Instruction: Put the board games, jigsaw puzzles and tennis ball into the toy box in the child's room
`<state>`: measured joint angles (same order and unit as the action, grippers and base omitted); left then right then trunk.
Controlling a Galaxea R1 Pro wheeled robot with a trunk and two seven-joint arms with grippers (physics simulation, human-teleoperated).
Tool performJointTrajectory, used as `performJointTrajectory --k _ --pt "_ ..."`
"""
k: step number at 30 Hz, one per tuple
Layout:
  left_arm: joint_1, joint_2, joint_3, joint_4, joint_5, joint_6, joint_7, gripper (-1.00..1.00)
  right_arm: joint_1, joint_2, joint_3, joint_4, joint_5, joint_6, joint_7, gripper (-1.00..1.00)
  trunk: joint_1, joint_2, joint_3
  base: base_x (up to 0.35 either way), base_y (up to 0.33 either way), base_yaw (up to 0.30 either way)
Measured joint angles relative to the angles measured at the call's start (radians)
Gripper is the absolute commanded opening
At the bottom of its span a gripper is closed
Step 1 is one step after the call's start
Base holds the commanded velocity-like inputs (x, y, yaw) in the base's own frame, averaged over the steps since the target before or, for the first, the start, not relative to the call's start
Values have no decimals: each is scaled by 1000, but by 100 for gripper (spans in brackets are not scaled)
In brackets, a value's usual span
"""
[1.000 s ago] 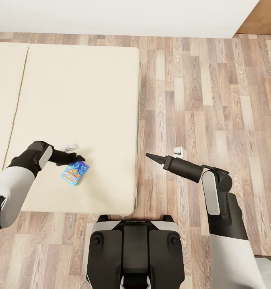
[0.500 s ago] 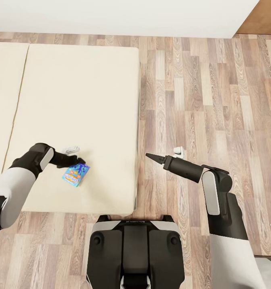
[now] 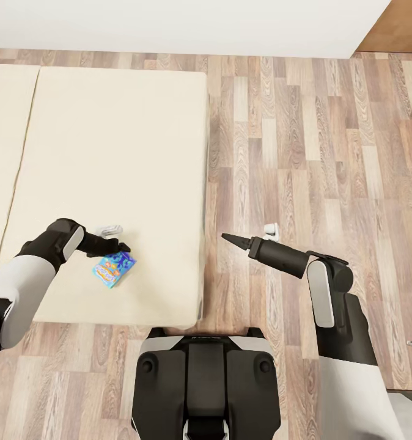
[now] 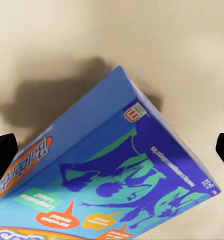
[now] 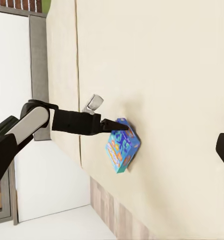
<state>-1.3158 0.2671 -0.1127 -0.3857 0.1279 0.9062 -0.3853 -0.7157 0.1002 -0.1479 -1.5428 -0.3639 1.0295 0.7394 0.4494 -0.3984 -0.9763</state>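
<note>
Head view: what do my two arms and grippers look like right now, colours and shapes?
Both arms have light-grey upper shells, black elbow joints and slim black forearms. The left gripper ends in thin black fingers, with a small pale-grey block beside the wrist. The right gripper tapers to a dark pointed tip, with a similar pale block nearby. No cables or markings are visible.

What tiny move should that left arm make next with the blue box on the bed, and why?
Probably lift a little straight up. The left gripper sits at the upper edge of the blue board game, and the right wrist view shows the box tilted with one edge off the bed. The grip itself is hard to judge, so a gentle raise would test it before carrying.
</note>
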Motion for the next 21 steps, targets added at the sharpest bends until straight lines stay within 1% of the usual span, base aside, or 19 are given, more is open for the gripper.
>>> performJointTrajectory --k 8,13,21 --pt "0 0 0 0 -2 -1 0 100 0 0 0 0 0 0 0 100 0 0 0 0 -34 0" --pt "0 -2 1 0 0 -1 0 100 0 0 0 0 0 0 0 100 0 0 0 0 -184 0" --pt "0 -8 1 0 0 -1 0 100 0 -2 0 0 -1 0 1 100 0 0 0 -21 -111 0"
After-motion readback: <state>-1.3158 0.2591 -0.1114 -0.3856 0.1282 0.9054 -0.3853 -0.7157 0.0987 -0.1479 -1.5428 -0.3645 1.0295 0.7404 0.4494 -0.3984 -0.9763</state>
